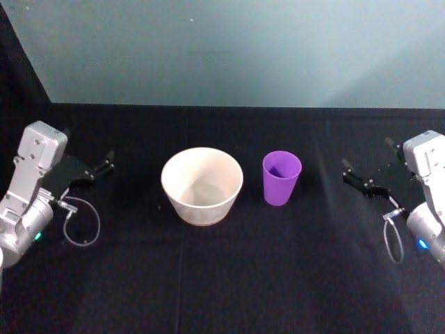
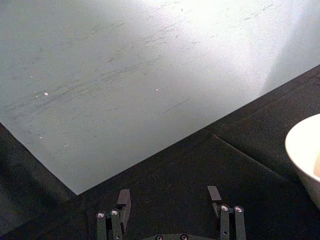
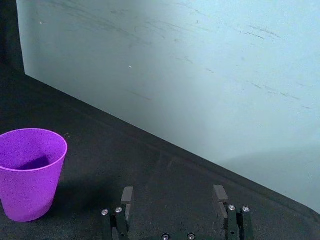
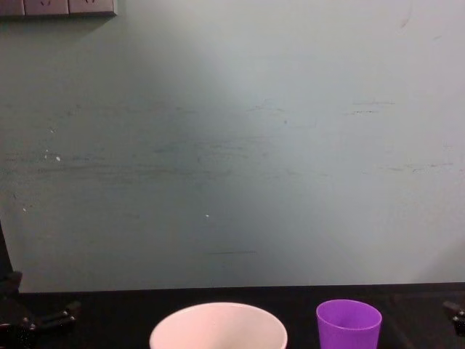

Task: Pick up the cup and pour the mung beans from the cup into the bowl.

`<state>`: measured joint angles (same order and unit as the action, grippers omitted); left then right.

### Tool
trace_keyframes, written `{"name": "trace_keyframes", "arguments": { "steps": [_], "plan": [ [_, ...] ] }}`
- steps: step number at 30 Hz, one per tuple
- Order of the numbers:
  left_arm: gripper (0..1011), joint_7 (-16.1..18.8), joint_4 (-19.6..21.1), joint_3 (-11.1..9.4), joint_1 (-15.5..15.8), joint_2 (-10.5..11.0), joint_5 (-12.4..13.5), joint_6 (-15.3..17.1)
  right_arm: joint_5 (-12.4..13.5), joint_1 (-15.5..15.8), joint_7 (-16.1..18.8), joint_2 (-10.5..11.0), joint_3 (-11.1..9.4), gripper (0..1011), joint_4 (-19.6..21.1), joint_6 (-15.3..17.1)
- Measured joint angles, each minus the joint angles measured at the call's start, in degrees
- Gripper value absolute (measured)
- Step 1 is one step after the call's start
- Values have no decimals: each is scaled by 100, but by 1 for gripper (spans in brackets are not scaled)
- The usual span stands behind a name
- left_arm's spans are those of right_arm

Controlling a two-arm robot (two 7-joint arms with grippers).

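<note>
The cup (image 1: pixel 281 178) is seen upright on the table (image 1: pixel 222 278), at 9 o'clock from the right gripper (image 1: pixel 346 172) and well apart from it; that gripper is held spread. The bowl (image 1: pixel 201 205) is set at the cup's 9 o'clock. The left gripper (image 1: pixel 108 163) is parked beyond, also spread.

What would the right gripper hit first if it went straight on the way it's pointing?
Likely the wall. The right gripper, jaws open, aims past the cup, which stands off that line, over bare table; depth is hard to judge.
</note>
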<state>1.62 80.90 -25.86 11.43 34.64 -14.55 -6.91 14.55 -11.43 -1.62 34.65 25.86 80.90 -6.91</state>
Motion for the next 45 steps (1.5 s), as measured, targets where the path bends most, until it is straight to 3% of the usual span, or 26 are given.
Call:
{"name": "trace_keyframes", "arguments": {
  "steps": [45],
  "plan": [
    [1000,0,0,0,0,0,0,0,0,0,0,0,0,1000,0,0]
  ]
}}
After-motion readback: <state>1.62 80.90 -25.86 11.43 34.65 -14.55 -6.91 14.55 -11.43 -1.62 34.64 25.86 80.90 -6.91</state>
